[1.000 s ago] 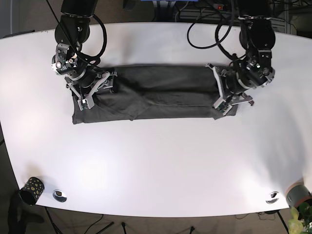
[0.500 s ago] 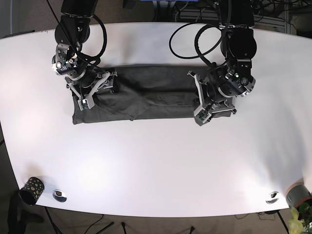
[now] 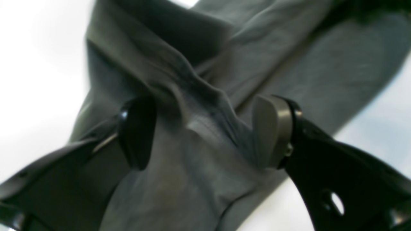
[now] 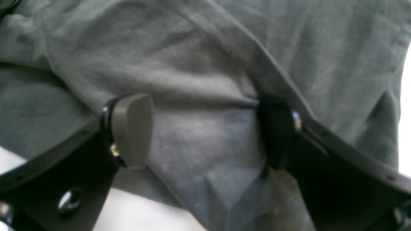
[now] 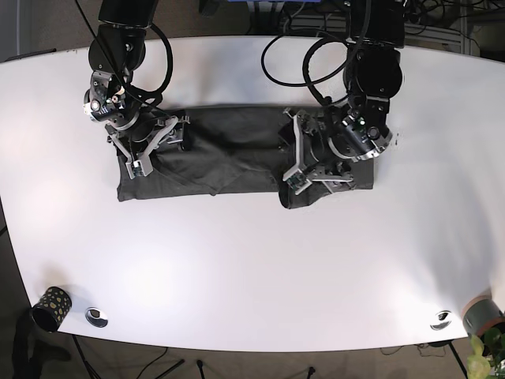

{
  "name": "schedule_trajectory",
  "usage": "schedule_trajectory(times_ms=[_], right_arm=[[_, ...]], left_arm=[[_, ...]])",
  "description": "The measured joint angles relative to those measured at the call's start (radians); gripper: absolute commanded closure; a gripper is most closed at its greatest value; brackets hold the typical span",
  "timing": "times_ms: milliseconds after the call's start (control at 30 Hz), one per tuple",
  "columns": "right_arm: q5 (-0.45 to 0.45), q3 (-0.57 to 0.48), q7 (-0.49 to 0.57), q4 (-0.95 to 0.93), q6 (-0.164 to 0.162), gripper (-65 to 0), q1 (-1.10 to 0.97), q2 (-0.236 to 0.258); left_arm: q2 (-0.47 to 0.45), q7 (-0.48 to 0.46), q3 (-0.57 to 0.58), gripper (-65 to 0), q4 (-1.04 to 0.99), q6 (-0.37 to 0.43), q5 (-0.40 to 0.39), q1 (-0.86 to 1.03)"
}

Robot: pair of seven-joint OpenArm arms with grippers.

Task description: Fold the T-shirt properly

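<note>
Dark grey T-shirt lies rumpled on the white table, one end doubled inward. Left gripper is letting go of a fabric ridge; right gripper spread, pressing cloth.

You cannot see the T-shirt whole in either wrist view: both crop it on every side, and the left wrist view is blurred, so its seams and folds smear together. In the base view the left hand and its arm cover the cloth beneath them, hiding how the lifted end lies. The right hand likewise hides the shirt's corner under it. In the left wrist view, cloth beneath the fingers does not conceal their inner faces. The desk is cut off at the base view's edges.
</note>
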Motion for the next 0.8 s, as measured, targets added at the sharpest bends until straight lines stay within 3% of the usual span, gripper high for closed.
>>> schedule_trajectory(times_ms=[133, 233, 533, 800], right_arm=[[0.003, 0.000, 0.000, 0.000, 0.000, -49.5, 0.000, 0.000], [0.003, 0.000, 0.000, 0.000, 0.000, -49.5, 0.000, 0.000], [-0.005, -0.005, -0.042, 0.111, 0.001, -49.9, -0.010, -0.012], [0.171, -0.010, -0.119, 0.212, 0.003, -49.9, 0.012, -0.027]], left_arm=[[-0.014, -0.008, 0.102, -43.9, 0.100, 0.000, -0.012, 0.012], [-0.037, -0.014, 0.110, -43.9, 0.144, -0.008, -0.032, 0.027], [-0.045, -0.004, -0.189, -43.9, 0.144, -0.002, -0.004, 0.034], [-0.046, -0.007, -0.463, -43.9, 0.096, -0.003, -0.005, 0.046]])
